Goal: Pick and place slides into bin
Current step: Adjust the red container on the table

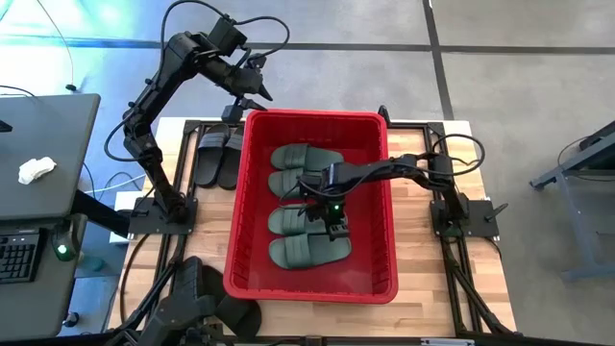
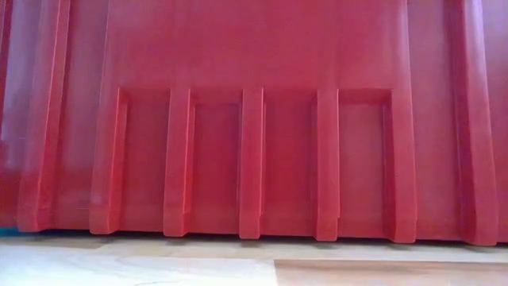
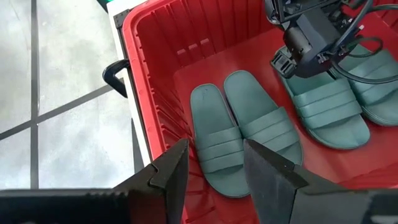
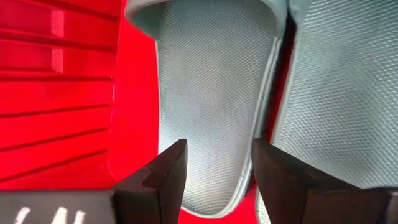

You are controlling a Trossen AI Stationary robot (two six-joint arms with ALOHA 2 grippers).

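The red bin [image 1: 252,192] stands mid-table; its near wall [image 2: 254,119] fills the low view. Several dark green slides lie flat on its floor, straps up: one pair at the far end [image 1: 303,168] [image 3: 242,134], one at the near end [image 1: 306,240]. My right gripper [image 1: 331,213] [image 4: 217,149] is inside the bin, open and empty, pointing down just above the footbed of a green slide [image 4: 214,87], with a second slide [image 4: 348,93] beside it. My left gripper [image 1: 259,91] [image 3: 214,149] is open and empty, raised above the bin's far left corner. Two black slides [image 1: 217,157] lie on the table left of the bin.
The bin's rim [image 3: 134,37] and ribbed inner wall [image 4: 62,93] stand close to both grippers. My right arm [image 3: 311,37] stretches over the bin from the right. More dark shapes [image 1: 207,293] lie at the table's near left corner. A desk [image 1: 38,154] stands left of the table.
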